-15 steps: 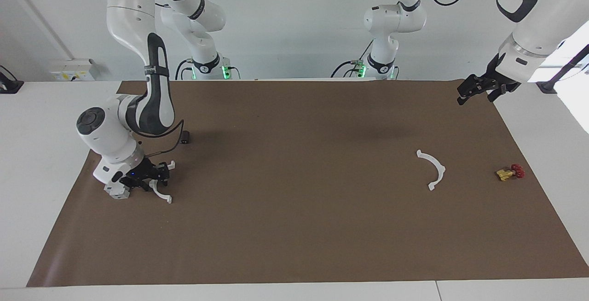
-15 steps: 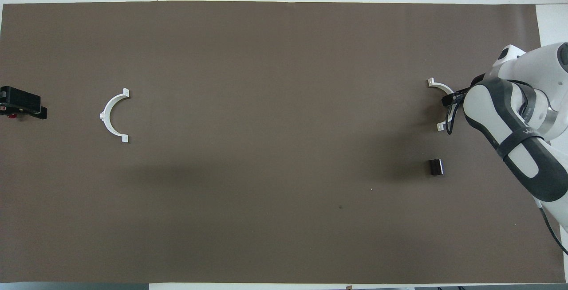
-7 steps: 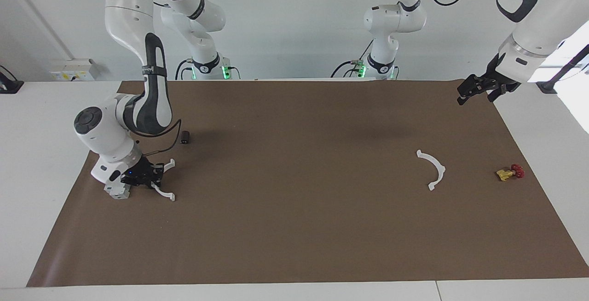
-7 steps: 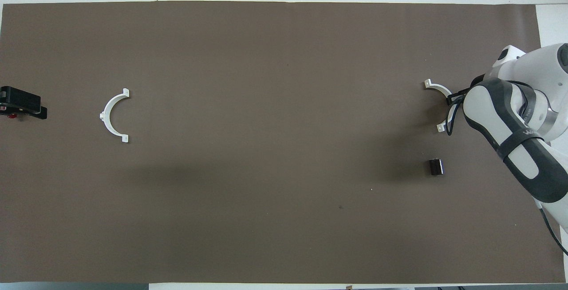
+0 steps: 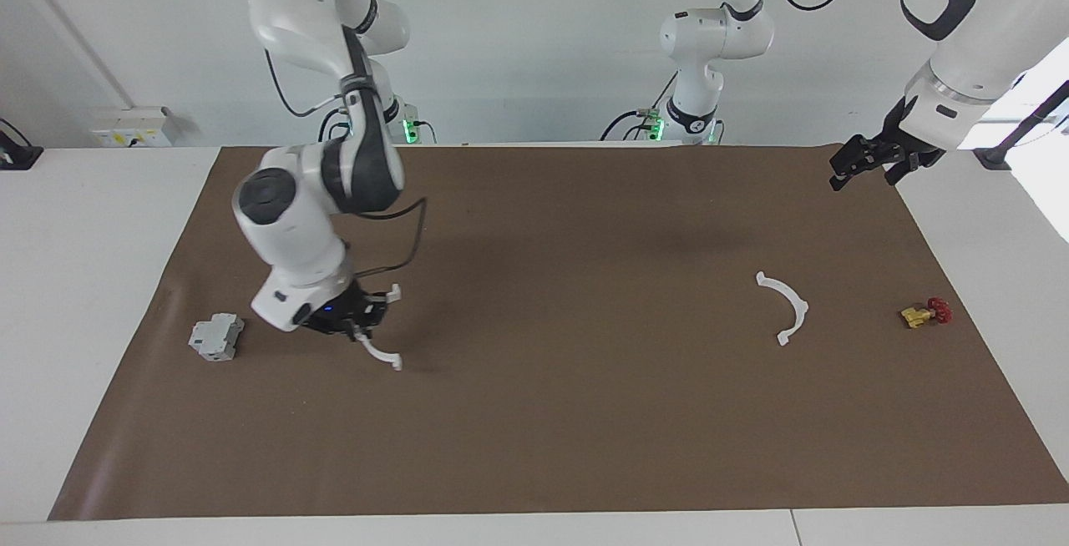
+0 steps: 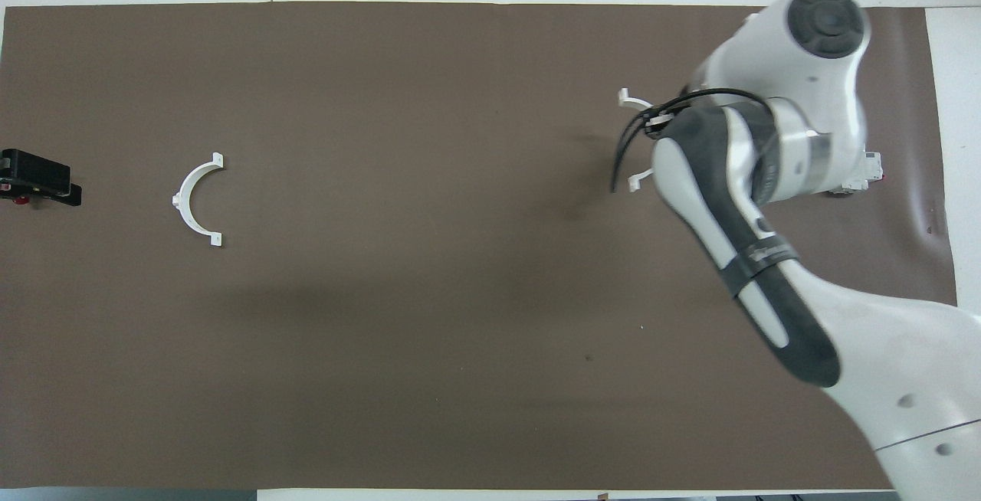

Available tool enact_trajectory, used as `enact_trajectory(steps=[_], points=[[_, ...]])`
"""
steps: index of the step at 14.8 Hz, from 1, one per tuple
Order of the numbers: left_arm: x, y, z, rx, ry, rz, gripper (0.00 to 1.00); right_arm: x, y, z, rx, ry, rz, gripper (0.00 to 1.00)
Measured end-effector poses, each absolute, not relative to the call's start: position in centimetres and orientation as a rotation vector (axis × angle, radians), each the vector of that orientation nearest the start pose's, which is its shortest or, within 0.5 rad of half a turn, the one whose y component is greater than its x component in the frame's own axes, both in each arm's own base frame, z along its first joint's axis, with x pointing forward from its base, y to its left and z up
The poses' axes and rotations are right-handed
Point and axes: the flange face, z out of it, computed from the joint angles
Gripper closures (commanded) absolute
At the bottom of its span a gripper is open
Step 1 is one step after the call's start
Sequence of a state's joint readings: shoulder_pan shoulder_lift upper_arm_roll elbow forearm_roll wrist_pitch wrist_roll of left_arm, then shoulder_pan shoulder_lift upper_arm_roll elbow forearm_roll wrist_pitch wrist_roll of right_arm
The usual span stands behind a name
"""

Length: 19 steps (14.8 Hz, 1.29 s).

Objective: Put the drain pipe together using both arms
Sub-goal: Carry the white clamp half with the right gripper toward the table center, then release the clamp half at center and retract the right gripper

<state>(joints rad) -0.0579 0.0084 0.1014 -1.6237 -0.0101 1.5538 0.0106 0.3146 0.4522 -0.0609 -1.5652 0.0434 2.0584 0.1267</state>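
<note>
My right gripper point(image 5: 355, 318) is shut on one white drain pipe arc point(image 5: 382, 354) and holds it just above the brown mat point(image 5: 543, 412), between the grey block and the mat's middle. In the overhead view the arm hides the gripper and only the arc's two tabbed ends point(image 6: 630, 99) show. The other arc point(image 5: 803, 305) lies flat on the mat toward the left arm's end; it also shows in the overhead view point(image 6: 178, 199). My left gripper point(image 5: 862, 169) waits, open and empty, in the air over the middle of the mat's short edge; it shows at the overhead view's edge point(image 6: 34, 175).
A grey boxy block point(image 5: 217, 337) sits on the mat at the right arm's end. A small yellow valve with a red handle point(image 5: 923, 312) lies beside the loose arc at the left arm's end. The mat is rucked near its edge point(image 6: 923, 217).
My right gripper has lifted the arc off the mat beside the grey block and carried it toward the table's middle. The left arm and the loose arc have not moved.
</note>
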Motion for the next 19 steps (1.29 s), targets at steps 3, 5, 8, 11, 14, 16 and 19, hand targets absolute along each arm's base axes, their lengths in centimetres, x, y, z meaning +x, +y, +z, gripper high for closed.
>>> enact_trajectory(steps=[3,5,8,11,14,16,19], points=[[55.2,2.3,59.4,-3.150,-0.052,0.123,0.00,64.3,29.4,34.6,-3.138,-0.096,-0.075,1.00],[55.2,2.3,59.4,-3.150,-0.052,0.123,0.00,64.0,31.9,31.7,-3.146,-0.064,-0.057,1.00],[55.2,2.3,59.4,-3.150,-0.052,0.123,0.00,62.7,35.1,29.3,-3.158,-0.047,-0.026,1.00],[55.2,2.3,59.4,-3.150,-0.052,0.123,0.00,62.1,36.8,29.2,-3.159,-0.066,-0.041,1.00],[55.2,2.3,59.4,-3.150,-0.052,0.123,0.00,62.2,37.0,29.2,-3.153,-0.068,-0.058,0.93],[55.2,2.3,59.4,-3.150,-0.052,0.123,0.00,62.2,37.1,29.2,-3.150,-0.070,-0.061,0.24],[55.2,2.3,59.4,-3.150,-0.052,0.123,0.00,62.2,37.3,29.3,-3.145,-0.074,-0.074,0.00]])
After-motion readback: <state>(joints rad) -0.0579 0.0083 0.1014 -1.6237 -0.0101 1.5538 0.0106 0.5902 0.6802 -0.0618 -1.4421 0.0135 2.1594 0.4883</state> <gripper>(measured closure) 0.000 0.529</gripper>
